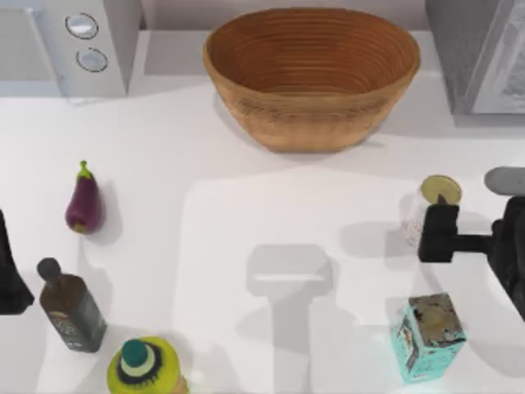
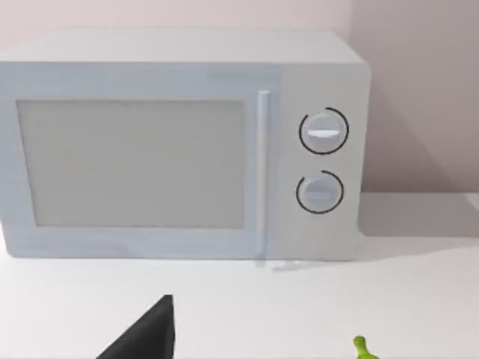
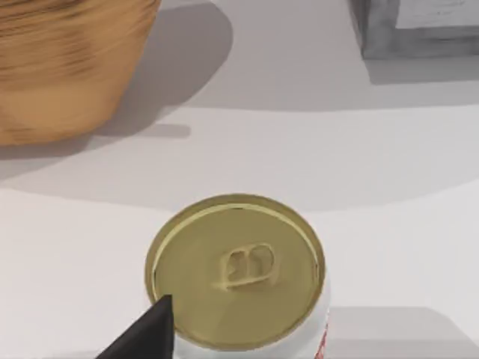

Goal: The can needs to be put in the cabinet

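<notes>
The can (image 1: 437,197) stands upright at the right side of the table, gold lid up and white label below. In the right wrist view the can (image 3: 236,273) sits directly under the camera, its pull tab plain. My right gripper (image 1: 439,217) hovers just at the can's near side, open, with one dark fingertip (image 3: 152,330) beside the lid's rim. The cabinet (image 1: 480,53) is the grey speckled unit at the back right corner, and its lower corner (image 3: 382,30) lies beyond the can. My left gripper (image 1: 8,275) is parked at the table's left edge, open.
A big woven basket (image 1: 312,74) sits at the back centre and a white microwave (image 1: 74,41) at the back left. A teal carton (image 1: 428,336) stands near the front, just in front of my right gripper. On the left are an eggplant (image 1: 83,205), a dark bottle (image 1: 70,308) and a yellow-green bottle (image 1: 143,365).
</notes>
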Action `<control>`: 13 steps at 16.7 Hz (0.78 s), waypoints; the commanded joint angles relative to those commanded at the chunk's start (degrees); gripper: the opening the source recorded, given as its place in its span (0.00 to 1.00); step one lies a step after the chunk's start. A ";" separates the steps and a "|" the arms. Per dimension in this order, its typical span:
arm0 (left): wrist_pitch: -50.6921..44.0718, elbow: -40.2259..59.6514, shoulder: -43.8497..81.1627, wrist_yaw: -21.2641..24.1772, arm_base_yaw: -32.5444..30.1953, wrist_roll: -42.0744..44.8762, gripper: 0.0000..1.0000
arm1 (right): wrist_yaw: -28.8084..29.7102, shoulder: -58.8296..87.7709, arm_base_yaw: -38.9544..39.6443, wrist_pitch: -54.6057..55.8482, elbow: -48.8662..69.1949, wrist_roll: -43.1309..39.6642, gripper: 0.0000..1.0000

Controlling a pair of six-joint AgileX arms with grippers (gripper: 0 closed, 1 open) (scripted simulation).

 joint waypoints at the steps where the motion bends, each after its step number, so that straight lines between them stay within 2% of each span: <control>1: 0.00 0.00 0.00 0.00 0.00 0.00 1.00 | 1.36 3.85 1.55 1.49 0.92 0.84 1.00; 6: 0.00 0.00 0.00 0.00 0.00 0.00 1.00 | 5.71 15.62 6.55 5.95 3.22 3.42 1.00; 13: 0.00 0.00 0.00 0.00 0.00 0.00 1.00 | 5.68 15.86 6.23 6.14 3.68 3.26 1.00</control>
